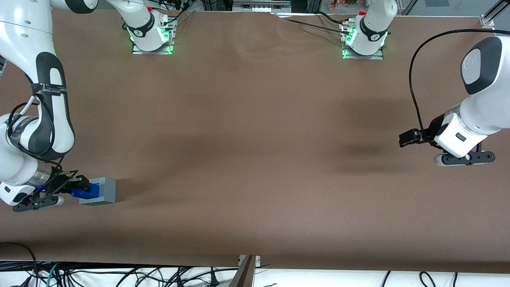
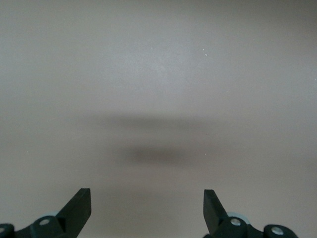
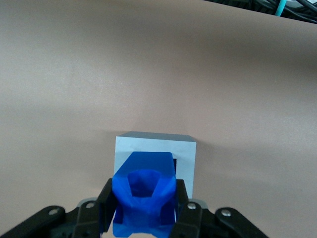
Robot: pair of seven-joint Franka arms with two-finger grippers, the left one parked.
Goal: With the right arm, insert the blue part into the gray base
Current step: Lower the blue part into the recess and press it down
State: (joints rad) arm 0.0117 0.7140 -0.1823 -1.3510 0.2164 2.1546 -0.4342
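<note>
Right arm (image 1: 48,103) holds the blue part (image 1: 84,191) in narrow-set jaws, its nose at the gray base (image 1: 102,190) recess, at the desk (image 1: 255,131) end by the working arm. Gripper (image 3: 143,210) should push straight down, toward the table top, w/o tilting.

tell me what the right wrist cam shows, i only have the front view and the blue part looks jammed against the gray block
Observer: The blue part sits between the fingers of the gripper, its leading end at the square recess of the gray block.
Operator: is it in yet
Observer: It looks partly entered; a dark gap of the recess shows beside the blue part, so it is not fully seated as far as I can tell.
Operator: block tipped?
Observer: No, the gray block rests flat on the brown table, recess facing the gripper.
</note>
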